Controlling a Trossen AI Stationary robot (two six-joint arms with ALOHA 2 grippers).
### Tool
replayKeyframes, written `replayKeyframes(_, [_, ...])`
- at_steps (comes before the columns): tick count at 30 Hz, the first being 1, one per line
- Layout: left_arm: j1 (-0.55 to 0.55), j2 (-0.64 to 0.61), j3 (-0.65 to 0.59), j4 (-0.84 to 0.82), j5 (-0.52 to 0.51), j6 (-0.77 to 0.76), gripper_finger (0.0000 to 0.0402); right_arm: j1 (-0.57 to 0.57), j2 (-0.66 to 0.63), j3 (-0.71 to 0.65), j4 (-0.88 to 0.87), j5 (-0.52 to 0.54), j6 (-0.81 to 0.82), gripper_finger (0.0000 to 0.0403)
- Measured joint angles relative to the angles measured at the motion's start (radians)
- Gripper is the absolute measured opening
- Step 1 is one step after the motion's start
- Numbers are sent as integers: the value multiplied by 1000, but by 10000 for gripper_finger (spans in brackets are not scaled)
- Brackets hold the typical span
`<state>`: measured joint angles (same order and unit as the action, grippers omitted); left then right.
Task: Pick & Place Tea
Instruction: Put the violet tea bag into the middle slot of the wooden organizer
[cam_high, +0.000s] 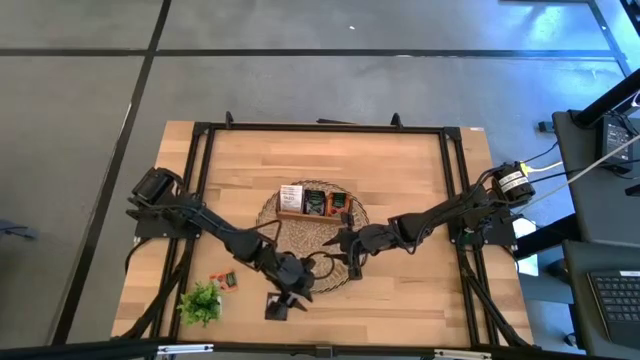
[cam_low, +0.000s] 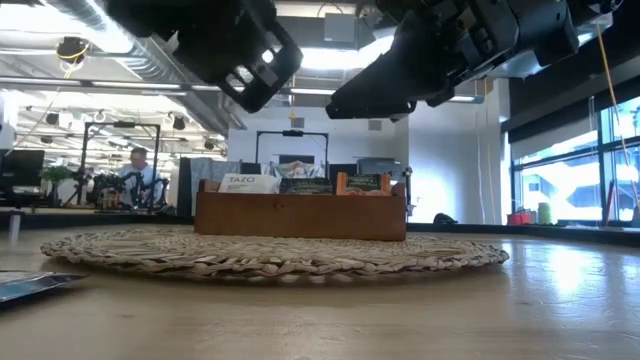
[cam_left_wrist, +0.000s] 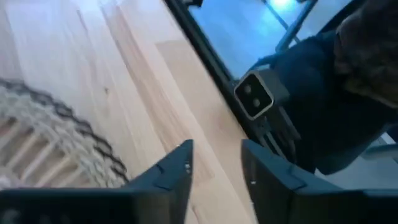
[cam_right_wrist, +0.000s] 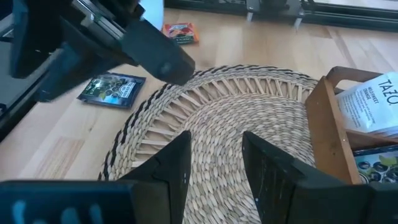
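A dark tea sachet (cam_high: 275, 305) (cam_right_wrist: 112, 88) lies flat on the wood beside the round wicker mat (cam_high: 300, 238), near the table's front edge. Just above it my left gripper (cam_high: 296, 290) (cam_left_wrist: 216, 149) stands open with nothing between its fingers. A red tea sachet (cam_high: 228, 282) (cam_right_wrist: 180, 32) lies flat further left. On the mat's far part sits the wooden tray (cam_high: 298, 212) (cam_low: 300, 215), with a white sachet (cam_right_wrist: 373, 102) and darker ones upright inside. My right gripper (cam_high: 345, 255) (cam_right_wrist: 216, 140) hangs open over the mat's near right part, holding nothing.
A small green potted plant stands at the front left of the table. A black frame (cam_high: 320, 128) runs around the table's edges. Bare wood shows on the far side of the table and at the right front.
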<state>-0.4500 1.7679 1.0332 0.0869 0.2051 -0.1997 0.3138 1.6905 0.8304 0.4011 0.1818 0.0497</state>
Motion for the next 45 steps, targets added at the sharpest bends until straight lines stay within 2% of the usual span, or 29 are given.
replayKeyframes(3, [0,0,0,-48,3,-52,166,0,0,0,0,0,0,145])
replayKeyframes(7, [0,0,0,-138,26,-142,193,0,-1,0,-1,0,1,145])
replayKeyframes(9, [1,0,0,-199,65,-50,197,0,-1,0,-1,0,-1,145])
replayKeyframes(11, [-8,0,0,-274,112,129,197,0,-1,0,-1,0,-2,145])
replayKeyframes(13, [-36,0,0,-332,117,321,195,0,-1,0,-2,0,-2,145])
replayKeyframes(15, [-71,0,0,-378,42,463,194,0,-1,0,-2,0,-2,145])
replayKeyframes(19, [-135,0,0,-416,-258,587,192,0,-1,0,-2,0,-3,145])
replayKeyframes(21, [-150,0,0,-415,-310,623,193,0,-1,0,-2,0,-3,145])
replayKeyframes(27, [-156,-1,0,-413,-202,627,188,0,-1,0,-2,1,-2,145])
replayKeyframes(31, [-160,9,1,-424,-165,594,181,0,-1,0,-2,1,-2,145])
replayKeyframes(37, [-163,45,1,-405,-167,622,170,-1,-1,1,-6,1,-2,145])
replayKeyframes(42, [-160,72,2,-398,-110,597,161,-3,-1,1,-11,2,-1,145])
replayKeyframes(45, [-164,84,5,-396,-115,566,156,-3,-1,1,-11,2,-1,145])
